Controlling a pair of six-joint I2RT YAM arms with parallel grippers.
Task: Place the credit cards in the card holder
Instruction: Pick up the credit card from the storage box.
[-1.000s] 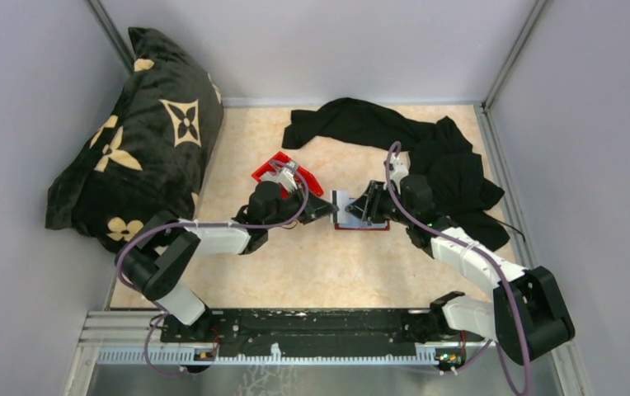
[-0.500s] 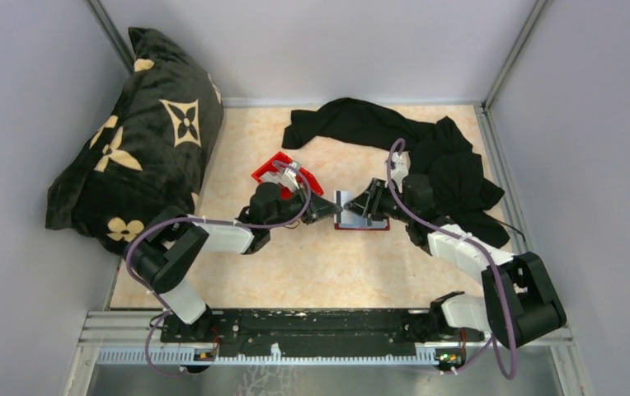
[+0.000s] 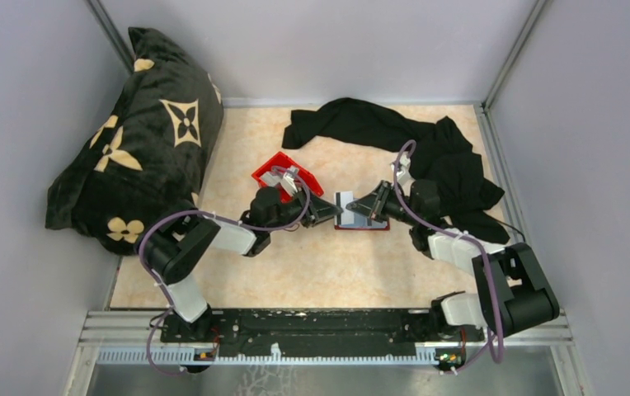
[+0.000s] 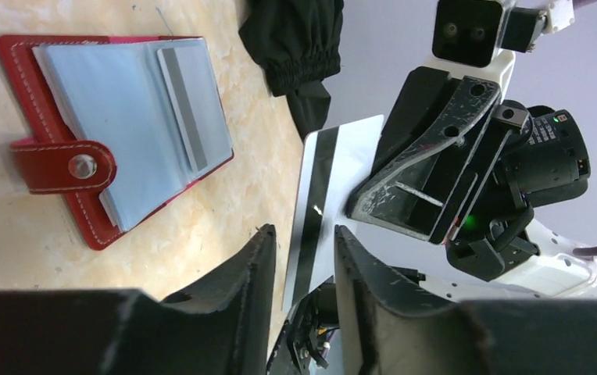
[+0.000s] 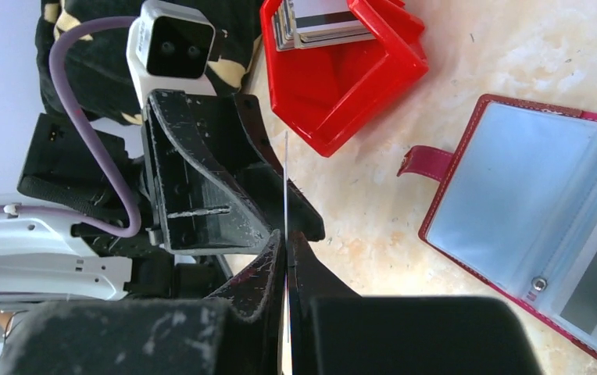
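Note:
The card holder (image 3: 363, 221) lies open on the table, dark red with pale pockets (image 4: 123, 117), one card (image 4: 184, 109) tucked in a pocket. Above its left edge both grippers meet. A white credit card (image 4: 334, 195) with a black stripe stands on edge between them. My right gripper (image 5: 286, 242) is shut on this card, which shows edge-on as a thin line (image 5: 286, 180). My left gripper (image 4: 303, 234) is open, its fingers either side of the card's other end with a gap. More credit cards (image 5: 319, 19) are stacked in the red bin (image 3: 283, 172).
A black patterned pillow (image 3: 138, 140) leans against the left wall. Crumpled black cloth (image 3: 427, 148) covers the back right of the table, just behind the right arm. The red bin (image 5: 334, 78) sits just left of the holder.
The right gripper has shut on the card, and the left gripper, shut on it before, has opened. Both arms have shifted slightly.

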